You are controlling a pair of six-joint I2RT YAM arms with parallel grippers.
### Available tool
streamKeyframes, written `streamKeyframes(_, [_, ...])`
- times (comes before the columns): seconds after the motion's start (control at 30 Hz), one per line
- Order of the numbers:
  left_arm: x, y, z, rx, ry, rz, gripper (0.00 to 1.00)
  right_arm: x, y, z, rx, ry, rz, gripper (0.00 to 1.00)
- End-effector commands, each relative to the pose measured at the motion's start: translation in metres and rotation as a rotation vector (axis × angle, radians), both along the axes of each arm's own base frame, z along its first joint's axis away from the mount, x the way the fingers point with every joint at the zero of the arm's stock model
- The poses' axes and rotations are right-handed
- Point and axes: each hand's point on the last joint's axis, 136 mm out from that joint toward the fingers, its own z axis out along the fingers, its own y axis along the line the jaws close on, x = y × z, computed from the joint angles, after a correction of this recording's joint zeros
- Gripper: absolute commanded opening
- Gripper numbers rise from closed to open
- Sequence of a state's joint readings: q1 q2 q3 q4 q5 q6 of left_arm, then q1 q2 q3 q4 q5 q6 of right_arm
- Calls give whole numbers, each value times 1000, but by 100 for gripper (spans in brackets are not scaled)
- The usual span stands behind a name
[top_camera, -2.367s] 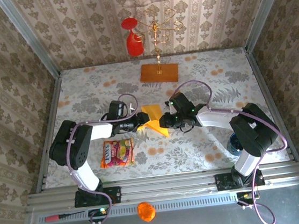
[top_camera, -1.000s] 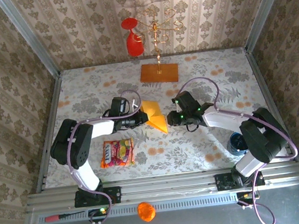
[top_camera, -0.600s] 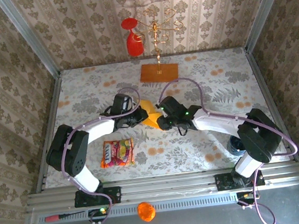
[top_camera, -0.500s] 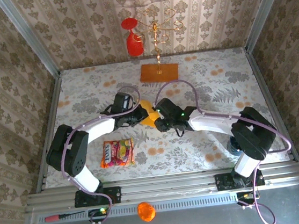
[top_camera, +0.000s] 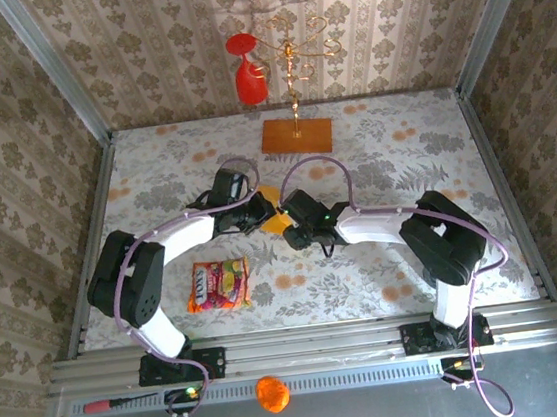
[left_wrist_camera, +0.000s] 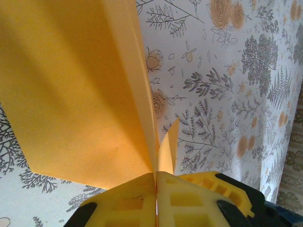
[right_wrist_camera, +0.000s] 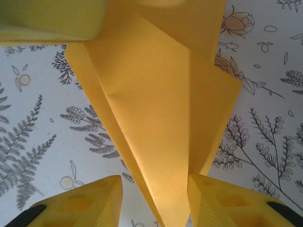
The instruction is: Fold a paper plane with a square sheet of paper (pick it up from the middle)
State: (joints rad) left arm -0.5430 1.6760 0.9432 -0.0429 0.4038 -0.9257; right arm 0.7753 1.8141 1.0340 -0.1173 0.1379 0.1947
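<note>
Likely the paper (right_wrist_camera: 151,94) could crumple if the open right claw (right_wrist_camera: 154,191) closes crooked while the left claw (left_wrist_camera: 156,184) pinches it.

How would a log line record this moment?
left hand: shut on paper | right hand: open, straddling its point | paper: partly folded

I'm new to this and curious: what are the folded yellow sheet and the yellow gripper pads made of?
Folded yellow sheet: thin matte paper, judging by its sharp creases. Pads: probably moulded matte plastic or rubber, with recessed square pockets.
</note>
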Motion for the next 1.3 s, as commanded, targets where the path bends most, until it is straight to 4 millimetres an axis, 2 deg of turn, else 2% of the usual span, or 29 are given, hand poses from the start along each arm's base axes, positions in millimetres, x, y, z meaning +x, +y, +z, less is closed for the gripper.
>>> streamKeyframes(0.0, [-1,-4,-1,-3,40,3,9,15,6,6,-9,-65,-10,41])
streamKeyframes(0.2, [-5,-3,-4,2,61,-8,9,20,5,6,-18,-98,-24,39])
streamKeyframes(0.4, [-8,-4,-7,0,80,-12,9,17,11,0,-40,-107,9,37])
streamKeyframes(0.87, [-5,-1,-1,-10,82,-5,14,12,7,-6,-52,-113,28,31])
streamKeyframes(1.07, [0,14,5,-13,69,32,22,8,8,-10,-48,-96,44,23])
streamKeyframes(1.2, [3,31,11,-1,54,63,27,5,9,-11,-44,-86,55,20])
streamKeyframes(1.27, [10,46,15,4,38,100,29,2,10,-10,-34,-77,66,19])
